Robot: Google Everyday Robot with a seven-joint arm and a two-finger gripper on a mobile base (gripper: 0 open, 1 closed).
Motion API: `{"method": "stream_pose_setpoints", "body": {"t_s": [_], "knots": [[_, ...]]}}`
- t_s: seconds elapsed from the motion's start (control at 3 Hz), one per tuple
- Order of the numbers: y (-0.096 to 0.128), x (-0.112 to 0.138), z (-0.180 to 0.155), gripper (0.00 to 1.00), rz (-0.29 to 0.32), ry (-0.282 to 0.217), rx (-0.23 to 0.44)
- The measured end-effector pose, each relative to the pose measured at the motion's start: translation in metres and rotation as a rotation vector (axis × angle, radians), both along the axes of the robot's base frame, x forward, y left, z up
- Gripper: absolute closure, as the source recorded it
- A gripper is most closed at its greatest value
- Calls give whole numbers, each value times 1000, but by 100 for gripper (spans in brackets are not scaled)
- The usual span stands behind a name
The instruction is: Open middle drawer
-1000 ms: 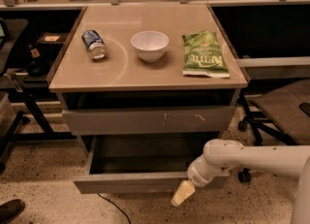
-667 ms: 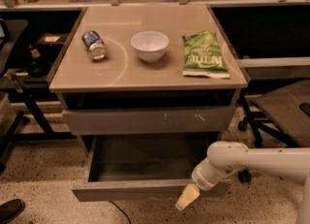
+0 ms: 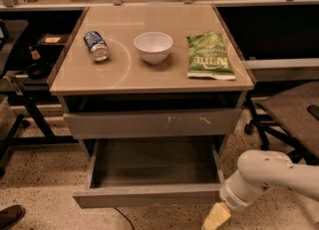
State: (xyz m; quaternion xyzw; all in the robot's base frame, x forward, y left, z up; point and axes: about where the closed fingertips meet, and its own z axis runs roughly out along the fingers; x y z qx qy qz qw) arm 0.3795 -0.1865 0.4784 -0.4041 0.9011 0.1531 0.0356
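Note:
The middle drawer (image 3: 149, 195) is a wide, shallow grey drawer with a plain flat front. It stands pulled out toward the camera, and its grey box interior (image 3: 154, 162) is bare. My gripper (image 3: 215, 217), with a yellowish tip on a white arm (image 3: 264, 176), is low at the bottom right. It sits just below the right end of the drawer's front. Above it is the larger grey drawer front with white scratch marks (image 3: 152, 123), which is closed. The lowest drawer is hidden.
On the tan cabinet top (image 3: 124, 74) lie a tipped can (image 3: 95, 46), a white bowl (image 3: 153, 46) and a green chip bag (image 3: 208, 56). An office chair (image 3: 291, 112) stands at the right and dark table legs (image 3: 25, 109) at the left. The floor is speckled.
The middle drawer has come a little further out toward the camera. My gripper has moved up and to the right, away from the drawer front.

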Motion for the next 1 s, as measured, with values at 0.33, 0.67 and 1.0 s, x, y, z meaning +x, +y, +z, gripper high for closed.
{"method": "stream_pose_setpoints", "body": {"t_s": [0.33,0.67,1.0], "knots": [[-4,-3,7,0,1,-3,-10],[9,16,-3,0,12,-24,57],[38,45,-22,0,72,-34,131]]}}
